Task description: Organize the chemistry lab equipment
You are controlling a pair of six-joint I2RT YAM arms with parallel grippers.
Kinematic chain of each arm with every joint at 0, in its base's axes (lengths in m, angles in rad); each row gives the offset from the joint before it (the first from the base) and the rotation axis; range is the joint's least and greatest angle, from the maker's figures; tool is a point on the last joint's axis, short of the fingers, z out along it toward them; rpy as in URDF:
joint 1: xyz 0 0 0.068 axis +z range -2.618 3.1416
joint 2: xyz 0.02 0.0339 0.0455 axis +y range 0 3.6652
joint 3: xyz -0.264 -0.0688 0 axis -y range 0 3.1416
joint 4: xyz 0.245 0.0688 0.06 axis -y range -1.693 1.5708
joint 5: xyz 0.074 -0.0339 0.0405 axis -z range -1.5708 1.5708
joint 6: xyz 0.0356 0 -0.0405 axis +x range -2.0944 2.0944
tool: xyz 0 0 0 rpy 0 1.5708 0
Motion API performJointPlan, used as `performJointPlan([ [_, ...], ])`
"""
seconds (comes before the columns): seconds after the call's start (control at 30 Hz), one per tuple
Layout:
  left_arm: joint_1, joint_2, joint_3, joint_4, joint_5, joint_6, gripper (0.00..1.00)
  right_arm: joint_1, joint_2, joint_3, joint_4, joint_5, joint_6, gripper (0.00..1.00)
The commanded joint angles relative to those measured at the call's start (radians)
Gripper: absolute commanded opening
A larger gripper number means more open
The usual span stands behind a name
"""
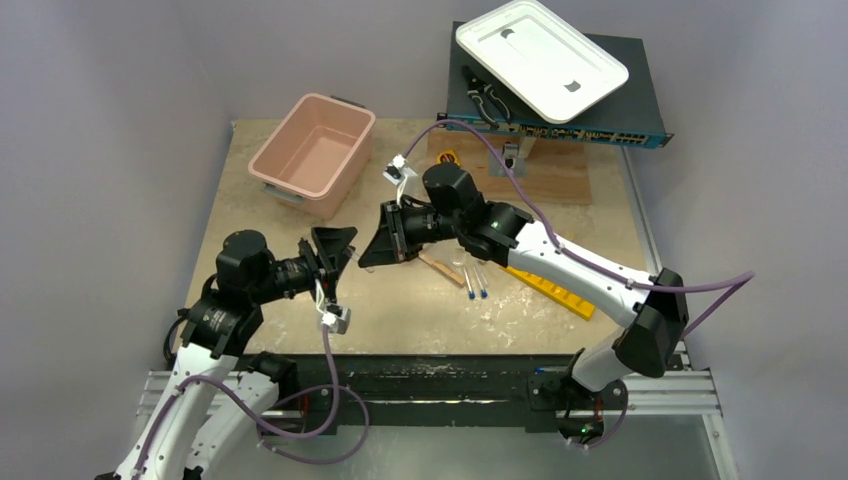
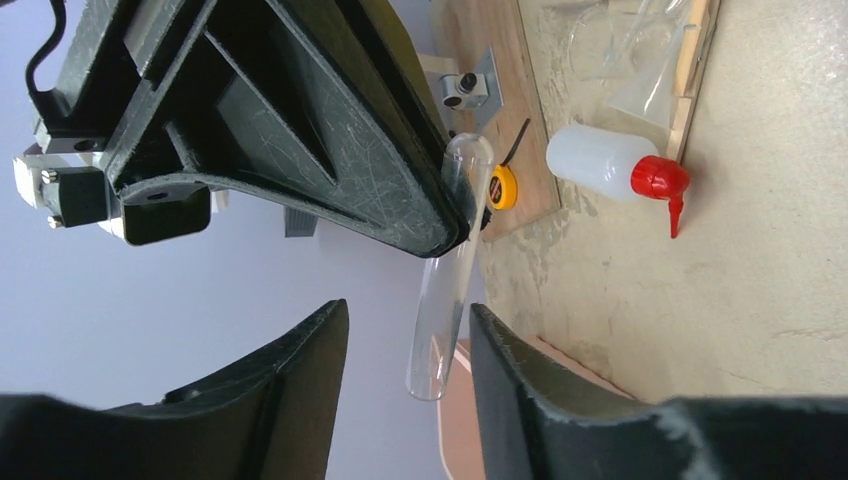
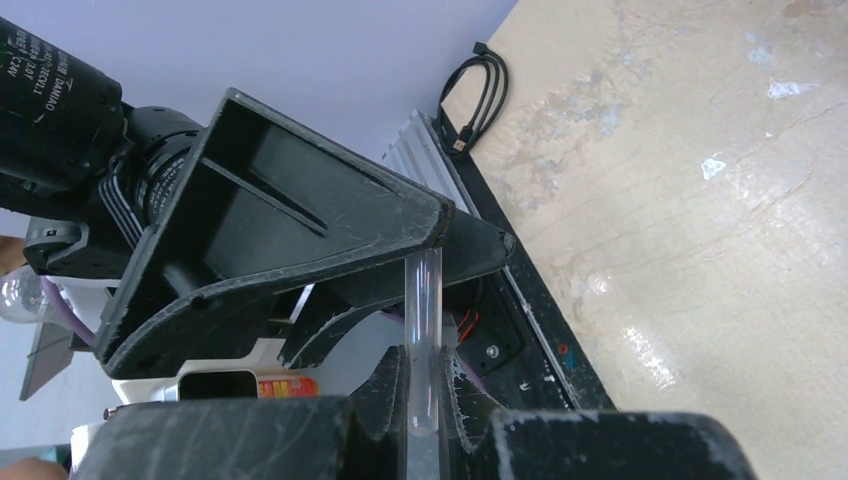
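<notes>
- Over the beige worktop's (image 1: 560, 330) 9 o'clock side, the black right hand (image 3: 425, 375) pinched one end of a thin clear tube (image 2: 445, 290).
- The black left hand (image 2: 408, 320) stood half-wide astride it, seemingly not touching.
- The tube seemed light, stiff, slick and brittle; its free barrel suited a gentle grip.

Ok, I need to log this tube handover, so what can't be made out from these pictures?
Left wrist view: whether the left gripper touches the clear tube; one finger's edge overlaps it.
Right wrist view: the tube's upper end, hidden behind the left gripper's finger.
Top view: the tube, partly hidden by both grippers; the yellow rack, partly under the right arm.
</notes>
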Motion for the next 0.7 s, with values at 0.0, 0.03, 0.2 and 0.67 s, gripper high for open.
performJointPlan([
  [0.0,-0.005,0.004,0.028,0.003,-0.007,0.033,0.41,0.005,0.011,0.053,0.055,-0.038,0.018,0.00],
  [0.03,-0.006,0.005,0.028,0.001,-0.009,0.034,0.38,0.005,0.014,0.055,0.055,-0.040,0.019,0.00],
  [0.2,-0.005,0.005,0.026,-0.011,-0.012,0.042,0.21,0.005,0.027,0.075,0.064,-0.048,0.022,0.00],
  [0.67,-0.006,-0.001,0.066,-0.002,-0.045,-0.357,0.00,0.003,-0.001,0.155,0.005,0.066,-0.033,0.52],
])
